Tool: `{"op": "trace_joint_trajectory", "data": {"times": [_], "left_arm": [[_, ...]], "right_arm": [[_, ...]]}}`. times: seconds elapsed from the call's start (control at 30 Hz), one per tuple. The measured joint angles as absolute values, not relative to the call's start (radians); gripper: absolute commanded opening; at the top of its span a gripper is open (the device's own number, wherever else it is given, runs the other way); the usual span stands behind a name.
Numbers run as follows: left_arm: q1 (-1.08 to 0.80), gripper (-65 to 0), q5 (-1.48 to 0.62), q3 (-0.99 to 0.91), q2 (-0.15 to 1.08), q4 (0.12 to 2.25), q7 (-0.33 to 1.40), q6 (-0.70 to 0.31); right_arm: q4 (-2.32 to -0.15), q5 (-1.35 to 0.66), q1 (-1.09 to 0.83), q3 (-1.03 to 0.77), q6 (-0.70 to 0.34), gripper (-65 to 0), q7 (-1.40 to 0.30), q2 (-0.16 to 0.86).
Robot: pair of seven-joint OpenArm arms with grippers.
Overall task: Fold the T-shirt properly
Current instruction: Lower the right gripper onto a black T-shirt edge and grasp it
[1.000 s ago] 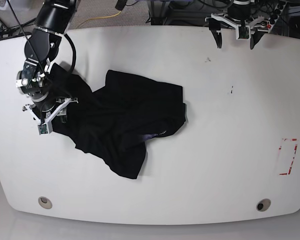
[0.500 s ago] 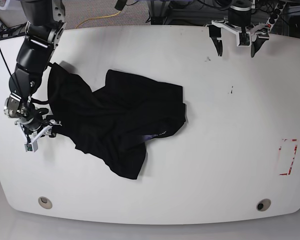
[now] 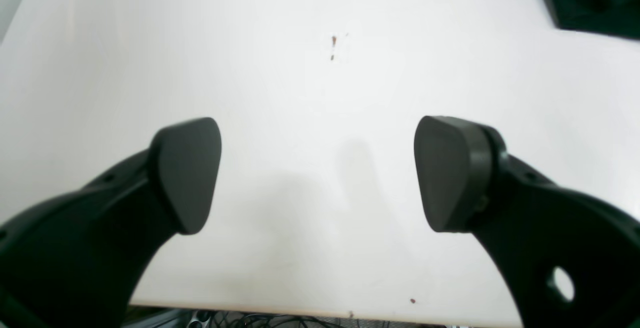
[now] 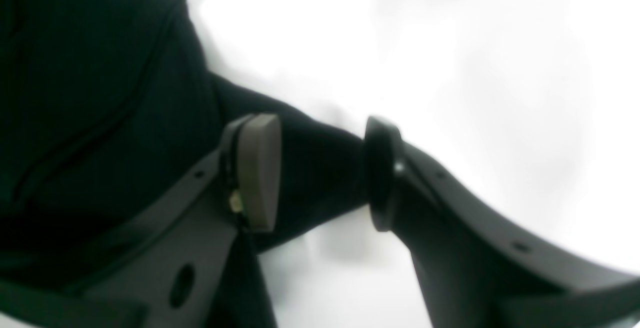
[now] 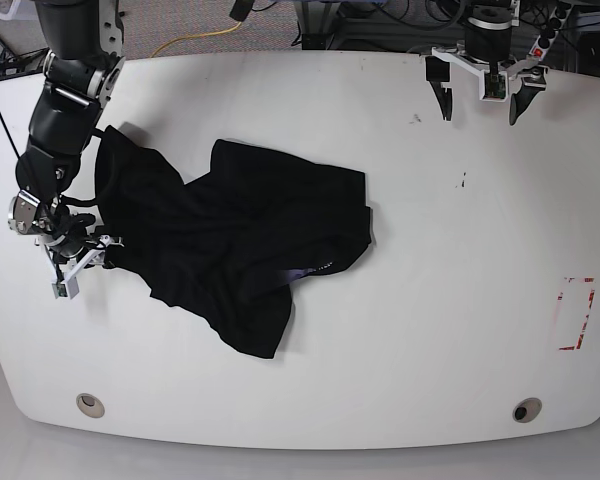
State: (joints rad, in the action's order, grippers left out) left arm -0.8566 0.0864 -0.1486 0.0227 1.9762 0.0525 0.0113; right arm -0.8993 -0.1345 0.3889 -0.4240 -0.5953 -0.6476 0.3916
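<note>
On the white desk, the right hand straddles the T-shirt edge half-open, so cloth could slip; the left hand hangs wide open.

A white tabletop with rounded corners carries a crumpled black T-shirt, which lies left of centre in the base view. Red tape marks sit near the right edge. Two round grommets are set near the front edge, and small dark specks dot the surface.
</note>
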Motion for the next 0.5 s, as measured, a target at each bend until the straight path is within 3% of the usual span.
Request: {"op": "trace_joint_trajectory", "data": {"times": [0.17, 0.4, 0.5], "left_arm": [[-0.839, -7.2, 0.086, -0.148, 0.023, 1.976, 0.051, 0.011], [-0.837, -7.2, 0.086, -0.148, 0.061, 1.976, 0.052, 0.011], [-0.83, -7.2, 0.086, -0.148, 0.061, 1.977, 0.052, 0.011]], "right_arm": [[-0.895, -0.133, 0.382, -0.424, -0.592, -23.8, -0.648, 0.367], [-0.895, -0.134, 0.383, -0.424, -0.587, -25.8, -0.647, 0.346], [-0.892, -0.134, 0.384, -0.425, -0.587, -30.6, -0.646, 0.344]]}}
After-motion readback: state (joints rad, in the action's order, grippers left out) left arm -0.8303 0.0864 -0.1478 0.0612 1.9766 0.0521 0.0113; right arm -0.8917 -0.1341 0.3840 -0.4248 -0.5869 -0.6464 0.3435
